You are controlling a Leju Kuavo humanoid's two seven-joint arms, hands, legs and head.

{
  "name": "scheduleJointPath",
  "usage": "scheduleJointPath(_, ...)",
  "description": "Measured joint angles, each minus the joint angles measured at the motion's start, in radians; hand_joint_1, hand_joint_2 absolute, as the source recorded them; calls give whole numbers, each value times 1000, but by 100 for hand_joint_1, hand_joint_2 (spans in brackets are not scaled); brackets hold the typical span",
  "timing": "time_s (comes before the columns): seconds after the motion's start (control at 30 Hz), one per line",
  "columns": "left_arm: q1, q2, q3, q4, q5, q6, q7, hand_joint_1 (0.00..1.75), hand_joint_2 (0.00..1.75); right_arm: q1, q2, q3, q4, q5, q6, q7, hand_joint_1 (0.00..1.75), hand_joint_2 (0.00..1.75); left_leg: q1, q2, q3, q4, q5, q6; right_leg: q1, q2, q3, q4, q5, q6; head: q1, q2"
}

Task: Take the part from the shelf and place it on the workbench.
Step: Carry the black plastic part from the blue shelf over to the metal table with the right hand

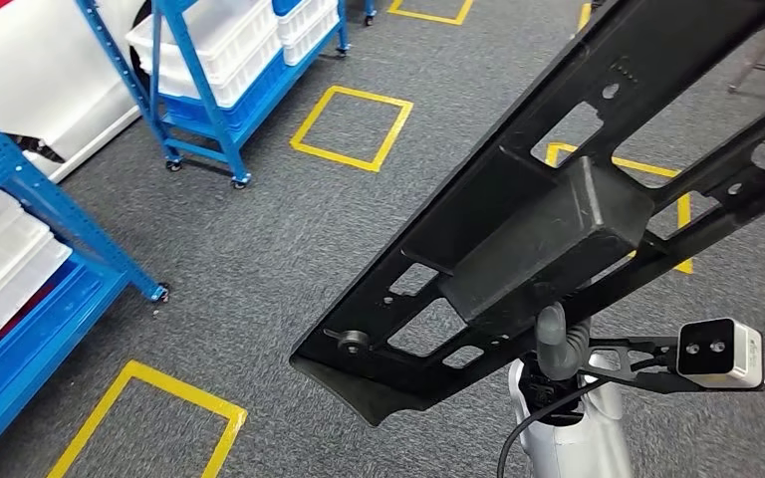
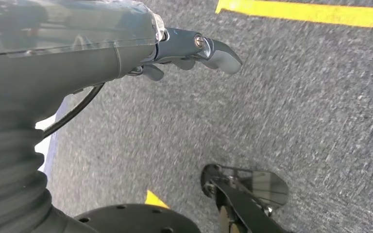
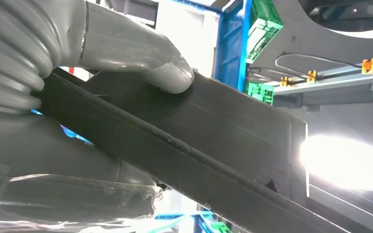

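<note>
The part [image 1: 548,229] is a long black plastic panel with cut-outs and a boxy block in its middle; it runs slanted from the lower centre to the upper right of the head view, raised above the floor. My right hand [image 1: 553,344] grips it from below. In the right wrist view the thumb [image 3: 141,63] presses on the part's flat black face [image 3: 223,141]. My left hand [image 2: 189,48] hangs over the grey carpet with nothing in it, its fingers loosely apart.
A blue wheeled rack [image 1: 219,60] with white bins stands at the back left. Another blue shelf [image 1: 20,269] with white bins is close on my left. Yellow tape squares [image 1: 352,126] mark the grey carpet, one near my feet [image 1: 149,418].
</note>
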Motion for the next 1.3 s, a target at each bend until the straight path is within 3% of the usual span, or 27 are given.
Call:
scheduleJointPath(0.03, -1, 0, 0, 0, 0, 4, 3, 0, 175, -1, 0, 0, 0, 0, 0, -2, 175, 175, 1, -10, 27, -67, 43, 2, -1, 13, 0, 2, -1, 1, 0, 0)
scheduleJointPath(0.1, -1, 0, 0, 0, 0, 10, 8, 0, 175, -6, 0, 0, 0, -1, 0, -6, 175, 175, 5, -57, 80, -199, 100, 8, -1, 36, -4, 9, -1, 7, 0, 0)
scheduleJointPath(0.17, -3, 0, 0, 0, -2, 13, 15, 0, 175, -10, 0, 1, 1, -2, 1, -12, 175, 175, 6, -88, 96, -244, 107, 13, -4, 56, -15, 11, 4, 20, 1, 0)
scheduleJointPath(0.23, -5, 0, 0, 0, -5, 18, 23, 0, 175, -11, 0, 1, 1, -1, 1, -19, 175, 175, 5, -71, 98, -251, 113, 22, -7, 74, -22, 8, 11, 34, 1, 0)
scheduleJointPath(0.3, -6, -1, 0, 0, -6, 23, 28, 0, 175, -13, 0, 1, 1, 5, 0, -29, 175, 175, 7, -46, 101, -262, 121, 37, -4, 43, -38, 39, -12, 42, 5, 0)
scheduleJointPath(0.37, -6, -1, 0, 0, -7, 24, 28, 0, 175, -15, 0, 2, 1, 14, -2, -36, 175, 175, 4, -20, 103, -268, 125, 47, -1, -15, -88, 146, -71, 46, 9, 0)
scheduleJointPath(0.43, -4, -1, 0, 0, -7, 23, 27, 0, 175, -11, -1, 4, 2, 21, -7, -43, 175, 175, 0, 8, 101, -267, 124, 50, -4, -38, -146, 268, -119, 51, 10, 0)
scheduleJointPath(0.47, -3, 0, 0, 0, -6, 21, 27, 0, 175, -8, -1, 4, 3, 25, -10, -47, 175, 175, -1, 22, 101, -267, 123, 50, -5, -42, -154, 289, -118, 52, 10, 0)
scheduleJointPath(0.5, -4, 0, 0, 0, -6, 19, 26, 0, 175, -6, -1, 4, 3, 27, -14, -50, 175, 175, -2, 34, 102, -267, 122, 50, -6, -46, -144, 273, -101, 52, 10, 0)
scheduleJointPath(0.6, -7, 0, 0, 0, -6, 15, 24, 0, 175, -5, -1, 7, 3, 31, -20, -64, 175, 175, -6, 62, 106, -263, 115, 43, 1, -92, -33, 76, -21, 45, 10, 0)
scheduleJointPath(0.67, -7, 1, 0, 0, -6, 14, 22, 0, 175, -5, -1, 10, 1, 31, -24, -74, 175, 175, -11, 78, 107, -261, 110, 34, 10, -113, 2, 4, -11, 35, 10, 0)
scheduleJointPath(0.73, -7, 3, 0, 0, -8, 12, 23, 0, 175, -2, -1, 12, 0, 31, -30, -80, 175, 175, -12, 95, 110, -262, 107, 24, 14, -94, 1, -3, -10, 24, 8, 0)
scheduleJointPath(0.8, -10, 7, 0, 0, -11, 12, 25, 0, 175, 1, -1, 12, -1, 30, -35, -85, 175, 175, -8, 74, 103, -238, 84, 15, 9, -74, 4, -10, -5, 12, 8, 0)
scheduleJointPath(0.83, -10, 9, 0, 0, -13, 12, 26, 0, 175, 2, -1, 13, -2, 29, -35, -88, 175, 175, -6, 51, 87, -197, 58, 12, 6, -66, 6, -14, -3, 6, 7, 0)
scheduleJointPath(0.9, -9, 12, 0, 0, -18, 12, 27, 0, 175, 7, -1, 13, -2, 29, -36, -93, 175, 175, -4, 11, 26, -64, -7, 9, 5, -47, 6, -13, -2, -1, 4, 0)
scheduleJointPath(0.93, -6, 13, 0, 0, -20, 12, 28, 0, 175, 12, -1, 13, -2, 29, -36, -95, 175, 175, -3, 5, -5, -2, -27, 8, 5, -35, 6, -12, -3, -2, 3, 0)
scheduleJointPath(0.97, -4, 15, 0, 0, -23, 11, 29, 0, 175, 16, -1, 12, -3, 29, -35, -97, 175, 175, -3, 3, -23, 30, -29, 7, 5, -22, 6, -11, -3, -2, 3, 0)
scheduleJointPath(1.0, -3, 16, 0, 0, -25, 11, 29, 0, 175, 20, -1, 12, -3, 29, -35, -99, 175, 175, -2, 3, -23, 24, -11, 7, 5, -8, 6, -9, -3, -2, 3, 0)
scheduleJointPath(1.03, -3, 18, -1, 0, -27, 11, 29, 0, 175, 23, -1, 12, -3, 29, -35, -100, 175, 175, -1, -1, -5, -24, 25, 7, 4, 5, 6, -6, -4, -1, 3, 0)
scheduleJointPath(1.07, -3, 20, -1, 0, -29, 11, 29, 0, 175, 24, -1, 12, -5, 29, -35, -101, 175, 175, 2, -15, 24, -95, 63, 8, 3, 18, 6, -2, -5, 1, 3, 0)
scheduleJointPath(1.13, -5, 23, -2, 0, -30, 10, 29, 0, 175, 26, -1, 11, -9, 31, -35, -103, 175, 175, 6, -53, 74, -209, 106, 11, 3, 40, 1, 6, -8, 10, 3, 0)
scheduleJointPath(1.17, -5, 23, -2, 0, -30, 8, 29, 0, 175, 27, -1, 11, -11, 31, -35, -103, 175, 175, 6, -66, 85, -233, 109, 14, 3, 49, -2, 8, -8, 16, 3, 0)
scheduleJointPath(1.23, -7, 24, -2, 0, -29, 3, 27, 0, 175, 32, -1, 11, -16, 32, -35, -104, 175, 175, 4, -59, 89, -240, 110, 26, 0, 64, -8, 7, -4, 30, 3, 0)
scheduleJointPath(1.3, -8, 25, -2, 0, -27, -5, 25, 0, 175, 38, -2, 8, -24, 33, -35, -108, 175, 175, 3, -39, 90, -247, 118, 41, -1, 37, -17, 23, -16, 40, 5, 0)
